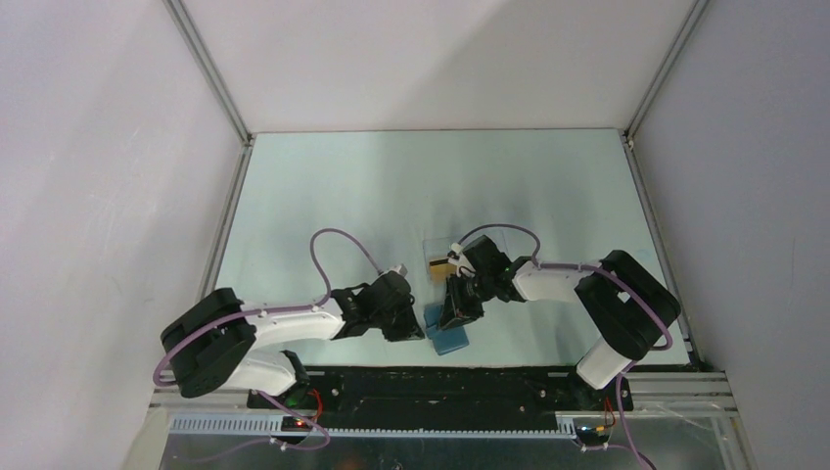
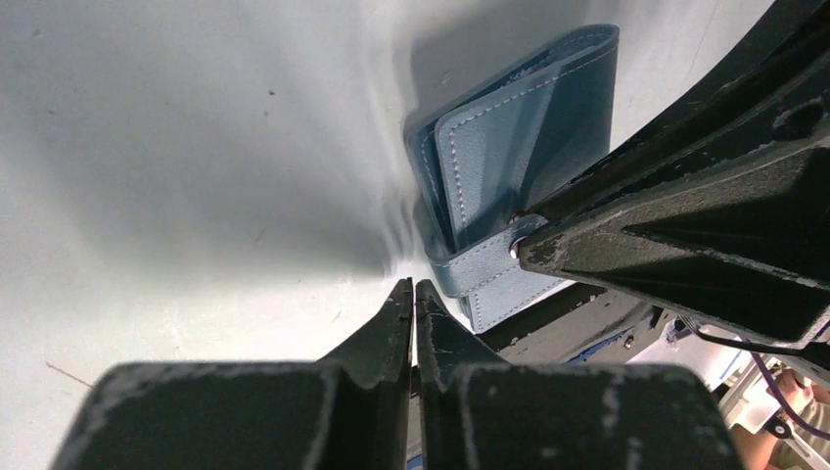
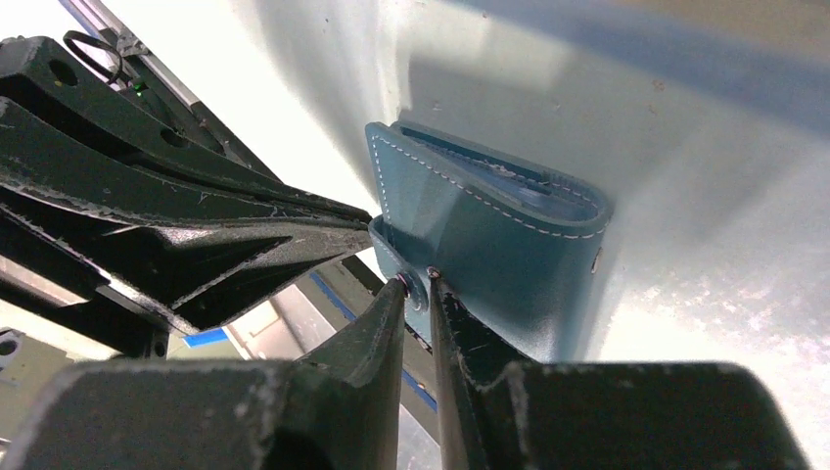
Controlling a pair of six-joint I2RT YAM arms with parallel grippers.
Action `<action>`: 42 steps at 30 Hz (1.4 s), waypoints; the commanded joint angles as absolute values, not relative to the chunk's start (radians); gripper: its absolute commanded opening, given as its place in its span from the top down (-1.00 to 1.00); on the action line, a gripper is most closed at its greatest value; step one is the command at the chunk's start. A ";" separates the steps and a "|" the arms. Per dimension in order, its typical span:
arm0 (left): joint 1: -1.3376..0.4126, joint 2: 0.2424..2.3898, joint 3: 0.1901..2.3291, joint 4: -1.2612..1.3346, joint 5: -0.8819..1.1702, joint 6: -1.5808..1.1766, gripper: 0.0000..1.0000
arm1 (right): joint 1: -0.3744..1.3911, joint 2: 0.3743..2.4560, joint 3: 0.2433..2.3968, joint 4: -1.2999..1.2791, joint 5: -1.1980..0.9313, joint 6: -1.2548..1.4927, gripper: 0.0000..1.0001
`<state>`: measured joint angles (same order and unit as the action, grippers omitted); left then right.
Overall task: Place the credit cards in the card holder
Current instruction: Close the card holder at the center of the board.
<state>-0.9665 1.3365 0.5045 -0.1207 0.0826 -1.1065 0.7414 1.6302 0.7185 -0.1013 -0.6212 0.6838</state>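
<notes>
The blue card holder (image 1: 452, 341) lies on the table near its front edge, between my two grippers. It is folded, with its flaps slightly apart. In the right wrist view my right gripper (image 3: 417, 284) is closing on the small clasp tab of the card holder (image 3: 499, 245). In the left wrist view my left gripper (image 2: 413, 286) is shut and empty. Its tips are at the table just beside the edge of the card holder (image 2: 509, 147). An orange-gold credit card (image 1: 438, 269) lies a little farther back. From above, my left gripper (image 1: 416, 321) and right gripper (image 1: 458, 311) nearly meet.
A clear plastic box (image 1: 489, 245) sits behind the right gripper, around the orange card. The table's black front edge (image 1: 440, 377) is just below the holder. Metal frame rails run along the table's left and right sides.
</notes>
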 commanded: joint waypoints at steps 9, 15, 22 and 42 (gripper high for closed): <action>-0.968 1.369 0.574 -0.096 0.095 -1.077 0.89 | 0.749 1.572 0.739 -0.166 -0.566 0.683 0.75; -0.968 1.367 0.565 -0.096 0.095 -1.081 0.89 | 0.752 1.571 0.758 -0.184 -0.552 0.665 1.00; -0.968 1.339 0.549 -0.096 0.090 -1.084 0.90 | 0.752 1.574 0.759 -0.160 -0.552 0.655 1.00; -0.968 1.201 0.521 -0.098 0.031 -1.073 0.51 | 0.772 1.557 0.759 -0.145 -0.480 0.603 1.00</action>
